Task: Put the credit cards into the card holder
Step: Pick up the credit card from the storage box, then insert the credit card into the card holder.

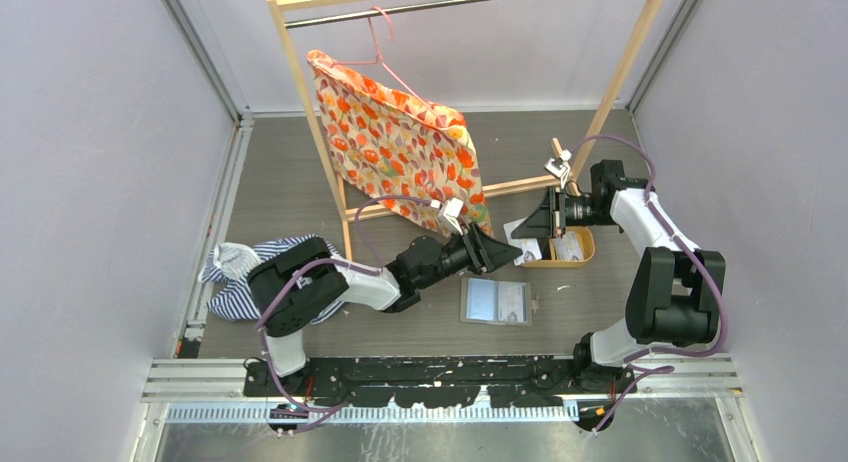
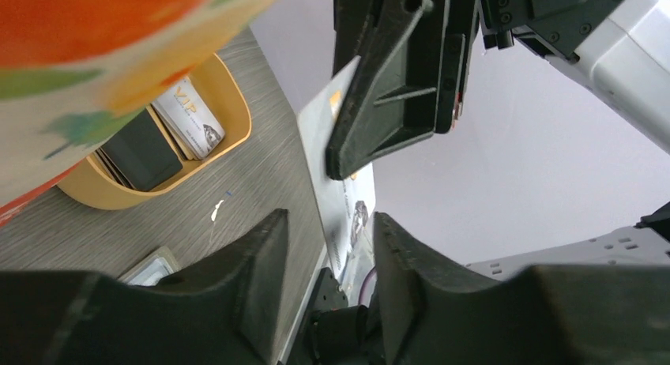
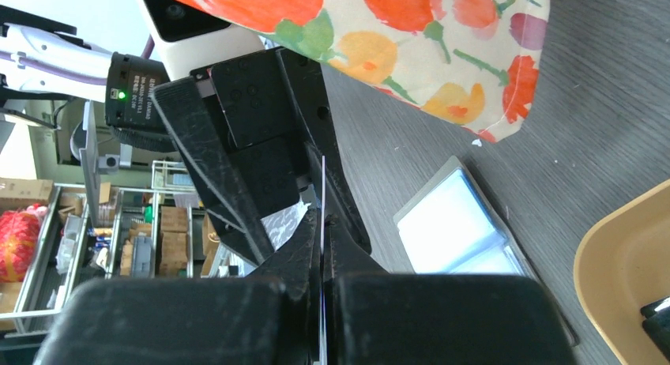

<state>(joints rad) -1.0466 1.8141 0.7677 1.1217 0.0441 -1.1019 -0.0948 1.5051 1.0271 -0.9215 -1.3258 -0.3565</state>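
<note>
A white credit card [image 2: 340, 167] is held on edge above the table, and my right gripper [image 3: 322, 219] is shut on it. My left gripper [image 2: 330, 223] faces it from the other side. Its two fingers stand on either side of the card's free end, open, with a gap still showing on the left. From above the two grippers [image 1: 505, 250] [image 1: 530, 227] meet tip to tip beside the tan tray [image 1: 585, 250]. More credit cards, a white one [image 2: 190, 116] and a black one [image 2: 146, 148], lie in that tray. The card holder [image 1: 496, 301] lies open and flat, pale blue sleeves up.
A wooden clothes rack [image 1: 310, 112] stands behind, with a floral fabric [image 1: 400, 142] on a pink hanger hanging close over both grippers. A striped cloth [image 1: 235, 272] lies bunched at the left by my left arm's elbow.
</note>
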